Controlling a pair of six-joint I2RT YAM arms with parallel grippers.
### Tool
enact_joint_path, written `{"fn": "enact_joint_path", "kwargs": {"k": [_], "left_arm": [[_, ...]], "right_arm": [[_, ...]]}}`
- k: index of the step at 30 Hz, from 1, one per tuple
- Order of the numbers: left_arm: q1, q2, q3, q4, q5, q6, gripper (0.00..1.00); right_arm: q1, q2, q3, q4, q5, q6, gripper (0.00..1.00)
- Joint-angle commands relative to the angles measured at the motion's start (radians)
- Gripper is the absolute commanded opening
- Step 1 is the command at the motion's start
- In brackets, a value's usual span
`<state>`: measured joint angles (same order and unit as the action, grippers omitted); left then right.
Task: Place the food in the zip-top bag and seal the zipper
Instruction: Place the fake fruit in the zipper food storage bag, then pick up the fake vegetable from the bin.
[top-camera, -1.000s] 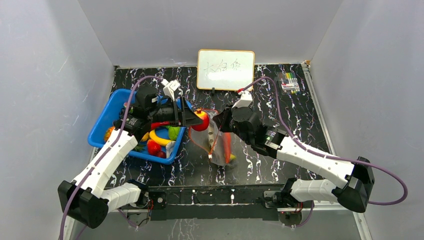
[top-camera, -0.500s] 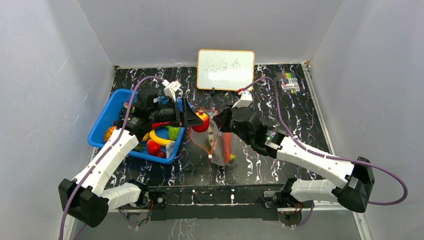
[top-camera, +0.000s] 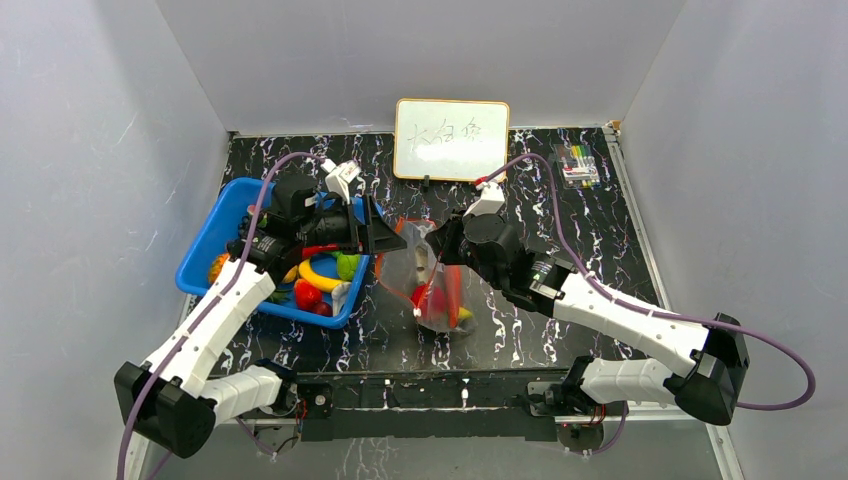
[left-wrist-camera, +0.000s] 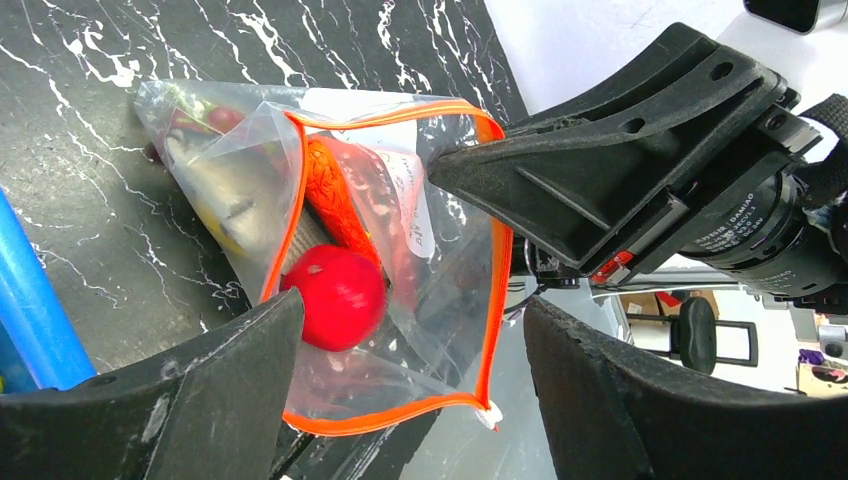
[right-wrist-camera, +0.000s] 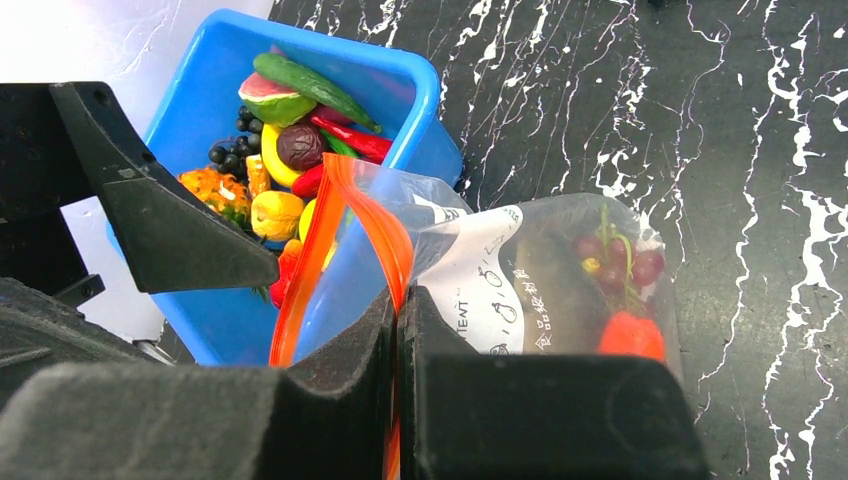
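The clear zip-top bag (top-camera: 430, 285) stands open on the table, its red-orange zipper (left-wrist-camera: 495, 300) forming a wide loop. My right gripper (right-wrist-camera: 400, 310) is shut on the zipper (right-wrist-camera: 375, 215) at the bag's mouth and holds it up. My left gripper (left-wrist-camera: 410, 330) is open and empty just above the mouth. A round red fruit (left-wrist-camera: 335, 295) lies inside the bag with an orange piece (left-wrist-camera: 330, 195), dark red grapes (right-wrist-camera: 615, 255) and a red piece (right-wrist-camera: 630, 335). More food (right-wrist-camera: 275, 150) fills the blue basket (right-wrist-camera: 330, 70).
The blue basket (top-camera: 215, 235) sits left of the bag, under my left arm. A whiteboard (top-camera: 451, 138) stands at the back middle. A clear box of markers (top-camera: 578, 165) lies at the back right. Grey walls close in the table on three sides.
The round red fruit has left my left gripper at the bag's mouth and now lies inside the bag. My left gripper is empty. The right arm has not moved.
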<state>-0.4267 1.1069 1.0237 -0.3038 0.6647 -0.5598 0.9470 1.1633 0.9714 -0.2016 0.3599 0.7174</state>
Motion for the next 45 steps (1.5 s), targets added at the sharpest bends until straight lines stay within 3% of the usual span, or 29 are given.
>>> {"fn": "enact_joint_path", "kwargs": {"k": [1,12,20,25,29,33,37,45], "left_arm": [[-0.006,-0.047,0.063,-0.048,-0.040,0.026,0.78],[-0.005,-0.063,0.103,-0.217,-0.367,0.109,0.76],[-0.004,-0.096,0.075,-0.206,-0.713,0.087,0.97],[0.013,-0.050,0.104,-0.224,-0.905,0.096,0.98],[0.099,-0.018,0.090,-0.168,-0.882,0.087,0.95],[0.287,0.001,0.043,-0.083,-0.696,0.024,0.80],[0.420,0.015,-0.020,0.025,-0.571,-0.057,0.73],[0.530,0.105,-0.096,0.195,-0.540,-0.170,0.61]], "right_arm": [[0.000,-0.026,0.061,0.042,0.002,0.008,0.00],[0.001,-0.059,0.080,0.014,0.029,-0.004,0.00],[0.001,-0.063,0.071,0.006,0.014,-0.007,0.00],[0.000,-0.068,0.084,0.003,0.005,-0.024,0.00],[0.000,-0.074,0.092,0.000,0.002,-0.036,0.00],[0.001,-0.085,0.079,0.006,-0.001,-0.037,0.00],[0.001,-0.092,0.064,0.014,-0.009,-0.035,0.00],[0.001,-0.089,0.062,0.024,-0.007,-0.038,0.00]]}}
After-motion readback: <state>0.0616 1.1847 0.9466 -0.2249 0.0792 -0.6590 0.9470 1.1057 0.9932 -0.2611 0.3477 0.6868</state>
